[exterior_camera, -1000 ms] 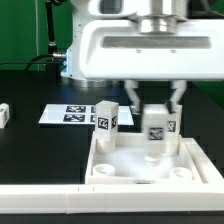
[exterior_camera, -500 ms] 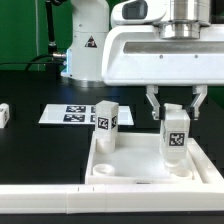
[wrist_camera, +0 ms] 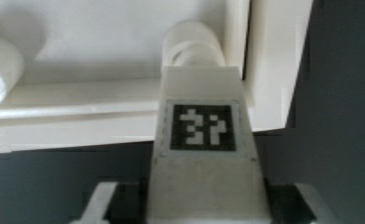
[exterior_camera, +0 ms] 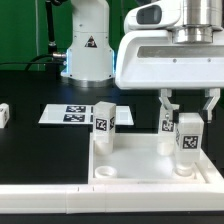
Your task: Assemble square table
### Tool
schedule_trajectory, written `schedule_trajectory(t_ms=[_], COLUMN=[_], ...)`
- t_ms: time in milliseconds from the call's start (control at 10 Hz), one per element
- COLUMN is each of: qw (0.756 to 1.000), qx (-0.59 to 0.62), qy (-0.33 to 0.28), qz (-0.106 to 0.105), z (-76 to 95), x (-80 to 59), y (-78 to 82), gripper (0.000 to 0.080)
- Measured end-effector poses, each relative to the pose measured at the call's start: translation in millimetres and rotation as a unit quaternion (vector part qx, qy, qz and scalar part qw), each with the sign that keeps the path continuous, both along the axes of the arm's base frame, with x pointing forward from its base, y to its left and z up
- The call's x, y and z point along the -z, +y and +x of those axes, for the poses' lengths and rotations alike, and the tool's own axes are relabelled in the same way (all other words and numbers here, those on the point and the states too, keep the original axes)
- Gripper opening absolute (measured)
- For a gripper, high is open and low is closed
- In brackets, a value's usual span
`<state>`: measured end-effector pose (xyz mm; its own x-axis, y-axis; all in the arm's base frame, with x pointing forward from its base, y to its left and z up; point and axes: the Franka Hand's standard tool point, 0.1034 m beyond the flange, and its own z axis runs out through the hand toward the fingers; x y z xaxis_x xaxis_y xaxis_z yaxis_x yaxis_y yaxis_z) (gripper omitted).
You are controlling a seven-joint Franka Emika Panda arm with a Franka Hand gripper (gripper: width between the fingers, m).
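The white square table top (exterior_camera: pixel 140 170) lies with its raised rim up near the front of the table. One tagged white leg (exterior_camera: pixel 106 126) stands upright at its far corner on the exterior view's left. My gripper (exterior_camera: pixel 186 112) is shut on a second tagged white leg (exterior_camera: pixel 188 142) and holds it upright over the slab's corner on the exterior view's right. In the wrist view the held leg (wrist_camera: pixel 204 130) runs from between my fingers down to a round corner socket (wrist_camera: pixel 193 42) beside the rim (wrist_camera: pixel 268 60).
The marker board (exterior_camera: pixel 68 114) lies flat behind the slab. A long white bar fence (exterior_camera: pixel 40 198) runs along the front edge. A small white tagged part (exterior_camera: pixel 4 114) lies at the exterior view's left edge. The arm's base (exterior_camera: pixel 85 45) stands at the back.
My gripper has carried the held leg toward the exterior view's right, from over the slab's middle to over its right corner. The standing leg and slab have shifted slightly.
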<state>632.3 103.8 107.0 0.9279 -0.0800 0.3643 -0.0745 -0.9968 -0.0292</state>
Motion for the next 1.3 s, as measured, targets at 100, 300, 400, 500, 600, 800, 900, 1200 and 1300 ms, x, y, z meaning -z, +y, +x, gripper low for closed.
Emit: schedule_trajectory(t_ms=[100,300,400,500,600,800,900,1200,1300], qw=[1.0,1.0,1.0,1.0,1.0,1.0,1.0,1.0,1.0], qx=[-0.001,0.0,-0.001,-0.003,-0.004,-0.007,-0.007,-0.007,-0.008], qy=[-0.003,-0.001,-0.001,-0.004,-0.008,-0.025,-0.025,-0.025,-0.025], qz=[-0.001,-0.002,-0.003,-0.004,-0.005,-0.007,-0.007,-0.007,-0.007], z=[0.1,-1.0,-2.1,-2.6,-2.5,-2.8,-2.6,-2.7,-2.4], x=[2.0,5.9,9.9,13.0,13.5,13.6,13.5,13.7,13.4], y=[0.2,-0.2,1.7,3.7,5.5,8.2,7.8,7.9,7.5], gripper=[0.0287,0.0287,0.0287,0.0287,0.0287,0.0287,0.029,0.0498,0.0616])
